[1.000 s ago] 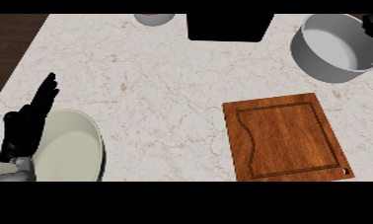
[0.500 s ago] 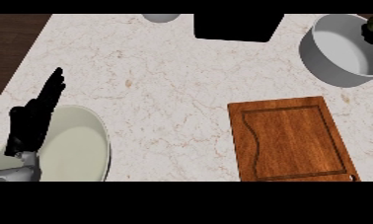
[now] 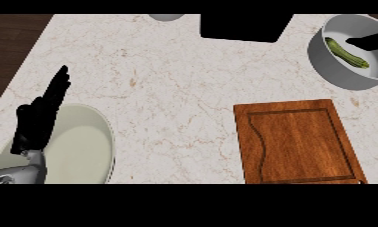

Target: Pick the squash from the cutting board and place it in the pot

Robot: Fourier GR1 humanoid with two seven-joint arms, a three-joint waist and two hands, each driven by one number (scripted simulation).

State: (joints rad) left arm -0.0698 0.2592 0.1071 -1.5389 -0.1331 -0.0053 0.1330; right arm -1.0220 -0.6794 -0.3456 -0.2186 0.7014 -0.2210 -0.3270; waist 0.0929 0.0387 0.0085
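The green squash (image 3: 347, 53) lies inside the grey pot (image 3: 325, 66) at the counter's far right. A black part of my right hand (image 3: 365, 43) shows at the picture's right edge, over the pot and just beside the squash, apart from it as far as I can see. The wooden cutting board (image 3: 295, 143) at the near right has nothing on it. My left hand (image 3: 40, 116) rests open with fingers up at the left, over the rim of a plate.
A pale round plate (image 3: 85, 153) lies at the near left under my left hand. A black box (image 3: 244, 26) and a small grey bowl (image 3: 167, 17) stand at the counter's back edge. Dark wood floor (image 3: 18, 41) shows past the left edge.
The squash now shows lying in the pot, where I could not make it out before. The left hand stays resting in its place; the view has shifted slightly.
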